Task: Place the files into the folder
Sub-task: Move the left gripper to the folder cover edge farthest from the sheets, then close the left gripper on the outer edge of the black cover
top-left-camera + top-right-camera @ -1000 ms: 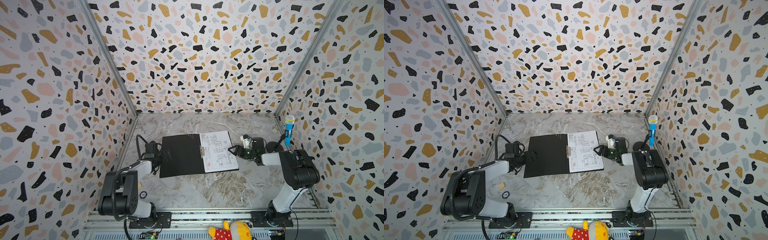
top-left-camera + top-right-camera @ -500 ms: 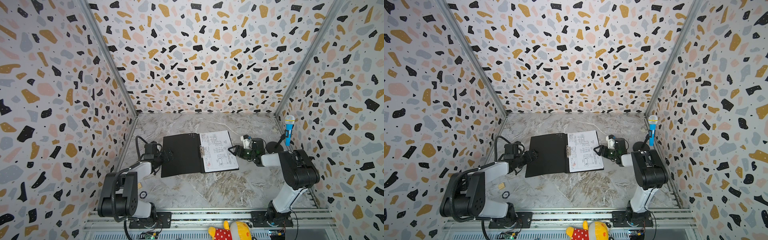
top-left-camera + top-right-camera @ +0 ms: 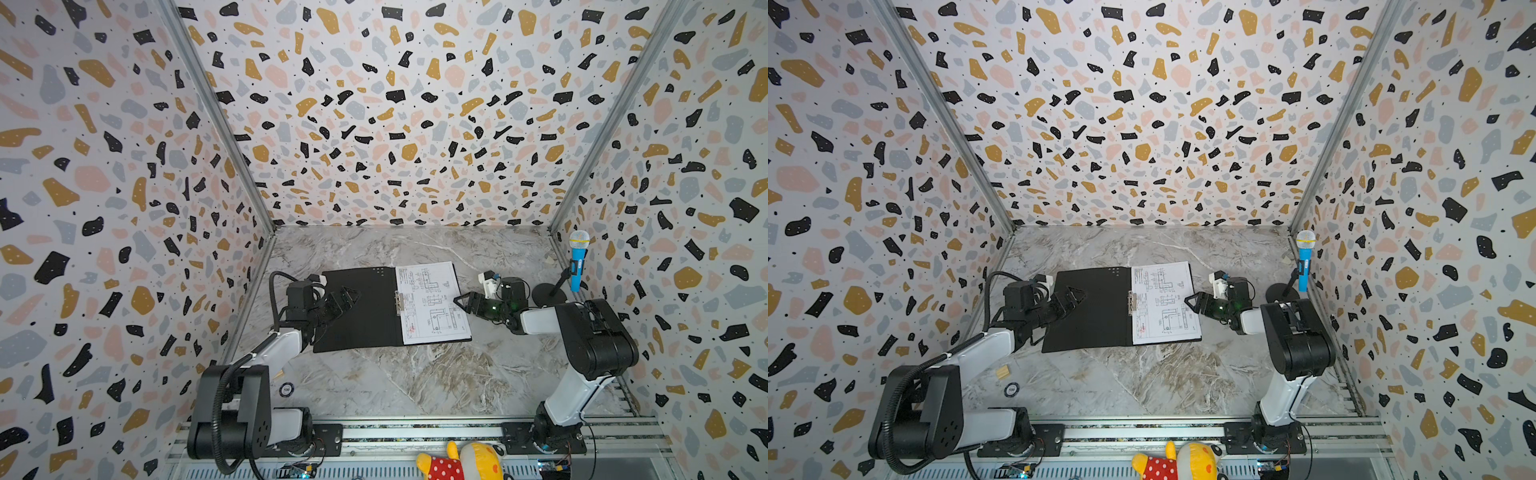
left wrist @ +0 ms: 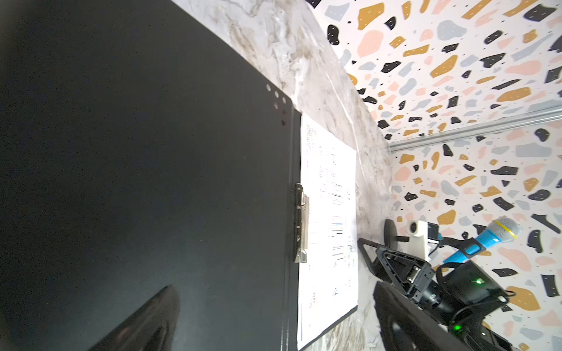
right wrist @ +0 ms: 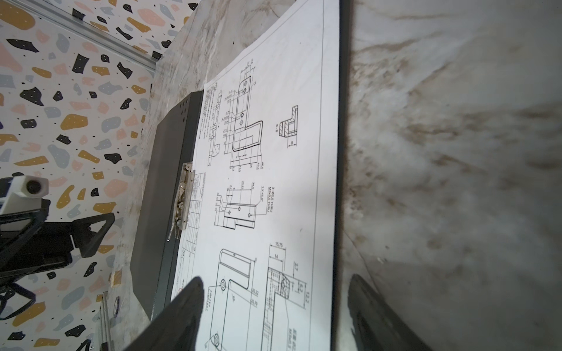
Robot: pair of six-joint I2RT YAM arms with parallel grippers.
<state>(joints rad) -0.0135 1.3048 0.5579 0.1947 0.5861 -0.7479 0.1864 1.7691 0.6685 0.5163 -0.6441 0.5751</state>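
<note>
The folder (image 3: 361, 316) lies open on the marble table, black inside facing up, in both top views (image 3: 1096, 320). The files (image 3: 432, 299) rest on its right half, a sheet of technical drawings on top (image 5: 273, 182), held at the spine by the metal clip (image 5: 182, 200). My left gripper (image 3: 347, 297) is open over the bare left cover (image 4: 152, 152), holding nothing. My right gripper (image 3: 461, 301) is open at the files' right edge. One finger (image 5: 182, 304) is over the drawing and the other finger (image 5: 371, 304) is over the table.
A blue microphone (image 3: 578, 259) stands on a round base by the right wall, just behind my right arm. A plush toy (image 3: 461, 461) lies on the front rail. A small round token (image 3: 286, 389) and a wooden block (image 3: 1003, 371) sit near my left arm's base.
My left gripper has moved right, from the folder's left edge to over its left cover. The right gripper has hardly moved; the files have slid slightly left with the folder.
</note>
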